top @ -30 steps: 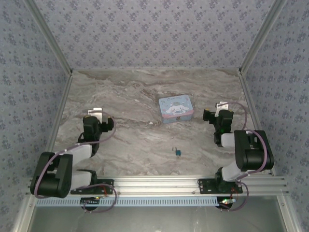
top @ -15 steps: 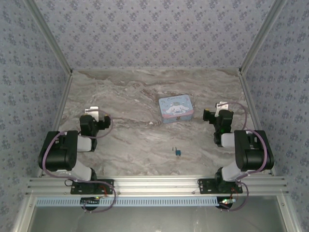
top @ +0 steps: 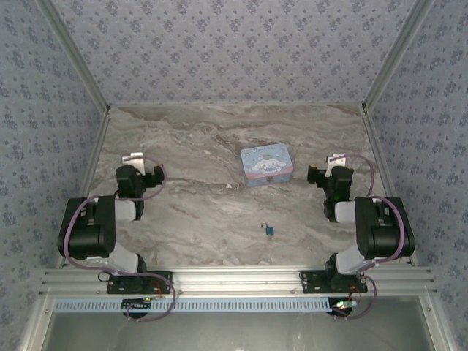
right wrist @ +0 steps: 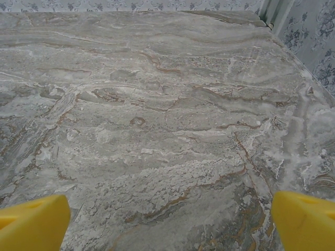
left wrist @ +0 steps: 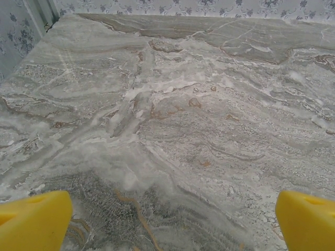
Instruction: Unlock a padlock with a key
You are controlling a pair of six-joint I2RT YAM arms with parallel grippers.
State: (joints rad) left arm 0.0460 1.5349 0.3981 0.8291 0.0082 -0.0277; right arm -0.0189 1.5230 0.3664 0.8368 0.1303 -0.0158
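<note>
**Standing wide open on both sides, padlock untouched on the marble**

We see a grey-and-brown marbled worktop (top: 197, 139), walled on three sides by blue flowered paper. The left arm (top: 91, 234) is folded at the near left edge, and the right arm (top: 380, 227) is folded at the near right edge.

A pale blue tin (top: 267, 164) with a cartoon print lies flat, right of centre and towards the back. It sits nearer the right arm than the left.

The left pincer (top: 134, 162) hangs over the left part of the worktop, well apart from the tin. From its wrist camera we see its yellow fingertips (left wrist: 31, 222) spread to the two bottom corners, with bare marble between them and nothing gripped. The right pincer (top: 335, 164) hangs near the tin's right side without touching it. Its yellow fingertips (right wrist: 31, 222) are spread just as far, also over bare marble and holding nothing.

The padlock (top: 270, 231), a small teal block, lies on the worktop in front of the tin, between the two arms and well apart from both pincers. A thin dark sliver (top: 264, 224) sits just at its upper left. We cannot tell whether that is the shackle or something separate.
</note>
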